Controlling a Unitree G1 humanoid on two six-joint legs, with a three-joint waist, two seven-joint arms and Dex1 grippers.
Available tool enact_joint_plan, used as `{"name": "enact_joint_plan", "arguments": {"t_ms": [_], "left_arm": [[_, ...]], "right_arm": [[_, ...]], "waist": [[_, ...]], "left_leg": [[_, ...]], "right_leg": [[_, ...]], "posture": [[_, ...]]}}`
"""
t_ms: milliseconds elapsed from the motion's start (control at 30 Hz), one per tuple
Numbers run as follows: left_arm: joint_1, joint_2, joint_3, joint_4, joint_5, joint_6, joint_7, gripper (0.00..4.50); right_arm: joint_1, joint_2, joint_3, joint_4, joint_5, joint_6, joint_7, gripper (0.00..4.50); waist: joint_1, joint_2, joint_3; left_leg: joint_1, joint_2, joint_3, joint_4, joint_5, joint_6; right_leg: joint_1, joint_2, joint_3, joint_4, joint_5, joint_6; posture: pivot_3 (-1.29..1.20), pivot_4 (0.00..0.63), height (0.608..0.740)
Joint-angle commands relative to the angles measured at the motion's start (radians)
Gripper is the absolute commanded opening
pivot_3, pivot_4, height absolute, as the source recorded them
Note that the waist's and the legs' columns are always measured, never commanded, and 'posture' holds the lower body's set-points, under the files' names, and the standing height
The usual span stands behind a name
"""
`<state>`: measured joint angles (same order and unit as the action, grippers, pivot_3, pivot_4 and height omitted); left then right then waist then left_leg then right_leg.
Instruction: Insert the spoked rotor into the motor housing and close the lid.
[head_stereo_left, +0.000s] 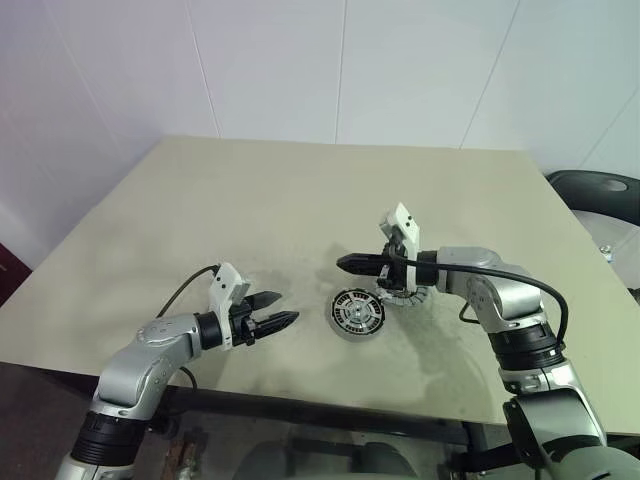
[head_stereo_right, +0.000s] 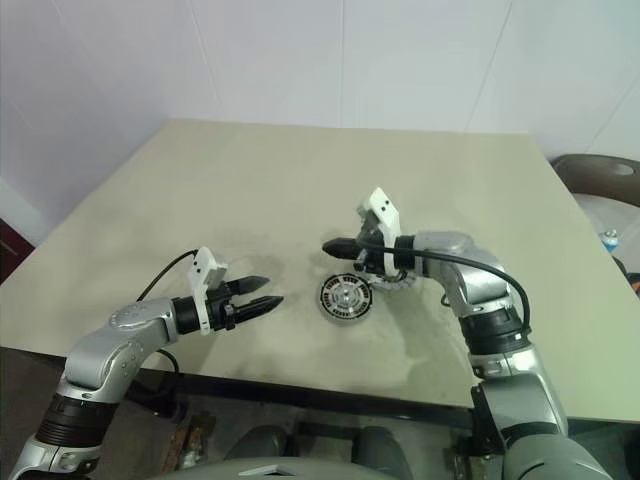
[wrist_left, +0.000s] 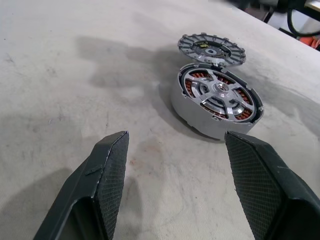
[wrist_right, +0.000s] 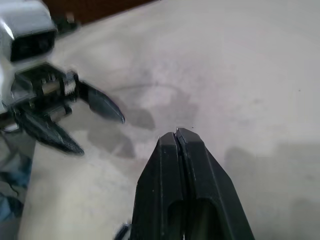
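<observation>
On a beige table (head_stereo_left: 300, 200), the motor housing (head_stereo_left: 358, 314) sits near the front edge, between the robot's two arms, with the spoked rotor (wrist_left: 220, 96) already seated inside it; copper windings show through the gaps between the spokes. The lid (wrist_left: 211, 48) lies just behind the housing on the robot's right side, its near edge tilted up against the housing's rim or just touching it.

The left gripper (head_stereo_left: 278, 310) hovers low over the table to the left of the housing, its two black fingers (wrist_left: 110, 175) spread apart and grasping nothing, pointed toward the housing. The right gripper (head_stereo_left: 341, 264) is raised above the table just behind the housing, pointing toward the robot's left, its fingers (wrist_right: 167, 165) clenched together on nothing, above the lid and clear of it.
</observation>
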<state>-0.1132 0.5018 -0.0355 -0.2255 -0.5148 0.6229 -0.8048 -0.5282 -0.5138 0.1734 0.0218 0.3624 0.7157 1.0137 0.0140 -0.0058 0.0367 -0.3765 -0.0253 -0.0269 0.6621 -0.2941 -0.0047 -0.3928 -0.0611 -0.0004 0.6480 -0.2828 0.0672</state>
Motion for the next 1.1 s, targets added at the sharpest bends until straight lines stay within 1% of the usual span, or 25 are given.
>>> {"name": "enact_joint_plan", "arguments": {"t_ms": [33, 200, 367, 433, 500, 567, 633, 667, 733, 867, 900, 967, 1100], "left_arm": [[-0.010, 0.005, 0.015, -0.025, -0.014, -0.010, -0.009, 3.25], [-0.008, 0.007, 0.018, -0.020, -0.012, -0.014, -0.014, 3.25], [-0.011, 0.008, 0.021, -0.010, -0.008, -0.019, -0.018, 3.25], [-0.012, 0.007, 0.022, -0.009, -0.006, -0.020, -0.017, 3.25], [-0.011, 0.005, 0.021, -0.009, -0.005, -0.020, -0.017, 3.25], [-0.007, 0.002, 0.019, -0.011, -0.004, -0.020, -0.016, 3.25], [-0.003, -0.002, 0.015, -0.014, -0.003, -0.022, -0.015, 3.25], [-0.002, -0.004, 0.014, -0.014, -0.003, -0.022, -0.015, 3.25], [-0.003, -0.006, 0.013, -0.014, -0.003, -0.022, -0.016, 3.25], [-0.011, -0.007, 0.015, -0.006, -0.001, -0.024, -0.018, 3.25], [-0.012, -0.006, 0.016, -0.004, -0.001, -0.026, -0.019, 3.25], [-0.014, -0.005, 0.020, 0.000, 0.000, -0.028, -0.021, 3.25], [-0.014, -0.001, 0.023, 0.002, 0.001, -0.027, -0.024, 3.25]], "right_arm": [[0.046, -0.038, 0.066, -0.040, -0.061, -0.097, 0.033, 0.04], [0.088, -0.054, 0.121, -0.003, -0.134, -0.192, 0.031, 0.04], [0.057, -0.032, 0.115, 0.056, -0.164, -0.229, 0.012, 0.04], [0.034, -0.018, 0.088, 0.054, -0.127, -0.196, 0.019, 0.04], [0.013, -0.005, 0.054, 0.044, -0.077, -0.139, 0.029, 0.04], [-0.017, 0.007, 0.004, 0.021, 0.008, -0.049, 0.049, 0.04], [-0.032, 0.009, -0.015, 0.006, 0.044, -0.010, 0.055, 0.04], [-0.027, 0.002, -0.003, 0.001, 0.033, -0.020, 0.058, 0.04], [0.013, -0.032, 0.057, -0.003, -0.035, -0.090, 0.068, 0.04], [0.097, -0.092, 0.174, 0.048, -0.205, -0.293, 0.060, 0.04], [0.106, -0.095, 0.181, 0.063, -0.218, -0.307, 0.059, 0.04], [0.110, -0.087, 0.179, 0.093, -0.233, -0.327, 0.046, 0.04], [0.066, -0.046, 0.122, 0.094, -0.171, -0.276, 0.041, 0.04]], "waist": [[-0.002, 0.000, 0.000], [-0.006, 0.000, 0.000], [-0.003, 0.000, 0.000], [-0.003, 0.000, 0.000], [-0.002, 0.000, 0.000], [-0.002, 0.000, 0.000], [-0.002, 0.000, 0.000], [-0.001, 0.000, 0.000], [0.000, 0.000, 0.000], [-0.002, 0.001, 0.000], [-0.004, 0.002, 0.000], [-0.003, 0.001, -0.001], [-0.002, 0.000, -0.002]], "left_leg": [[0.000, 0.000, 0.000, 0.000, 0.000, 0.000], [0.001, 0.000, 0.000, 0.000, 0.000, 0.000], [0.003, 0.000, 0.000, 0.001, 0.000, 0.000], [0.003, 0.000, 0.000, 0.002, 0.000, 0.000], [0.003, 0.000, 0.000, 0.002, 0.000, 0.000], [0.002, 0.000, 0.000, 0.002, 0.000, 0.000], [0.002, 0.000, 0.000, 0.001, 0.000, 0.000], [0.001, 0.000, 0.000, 0.001, 0.000, 0.000], [0.001, 0.000, 0.000, 0.000, 0.000, 0.000], [0.001, 0.000, 0.000, 0.000, 0.000, 0.000], [0.001, 0.000, 0.000, 0.000, 0.000, 0.000], [0.004, 0.000, 0.001, 0.000, 0.000, 0.000], [0.005, 0.000, 0.000, 0.002, 0.000, 0.000]], "right_leg": [[0.000, 0.000, 0.000, 0.000, 0.000, 0.000], [0.000, 0.000, 0.000, 0.002, 0.000, 0.000], [0.002, 0.001, 0.000, 0.002, 0.000, 0.000], [0.003, 0.001, 0.000, 0.002, 0.000, 0.000], [0.003, 0.001, 0.000, 0.002, 0.000, 0.000], [0.002, 0.001, 0.000, 0.002, 0.000, 0.000], [0.002, 0.001, 0.000, 0.001, 0.000, 0.000], [0.001, 0.001, 0.000, 0.001, 0.000, 0.000], [0.001, 0.001, 0.000, 0.000, 0.000, 0.000], [0.001, 0.000, 0.000, -0.001, 0.000, 0.000], [0.001, 0.000, 0.000, -0.001, 0.000, 0.000], [0.004, 0.000, 0.001, 0.000, 0.000, 0.000], [0.005, 0.001, 0.000, 0.001, -0.001, -0.003]], "posture": [[0.00, 0.000, 0.740], [0.00, 0.000, 0.740], [0.00, 0.000, 0.740], [0.00, 0.000, 0.740], [0.00, 0.000, 0.740], [0.00, 0.000, 0.740], [0.00, 0.000, 0.740], [0.00, 0.000, 0.740], [0.00, 0.000, 0.740], [0.00, 0.000, 0.740], [0.00, 0.000, 0.740], [0.00, 0.000, 0.740], [0.00, 0.000, 0.740]]}}
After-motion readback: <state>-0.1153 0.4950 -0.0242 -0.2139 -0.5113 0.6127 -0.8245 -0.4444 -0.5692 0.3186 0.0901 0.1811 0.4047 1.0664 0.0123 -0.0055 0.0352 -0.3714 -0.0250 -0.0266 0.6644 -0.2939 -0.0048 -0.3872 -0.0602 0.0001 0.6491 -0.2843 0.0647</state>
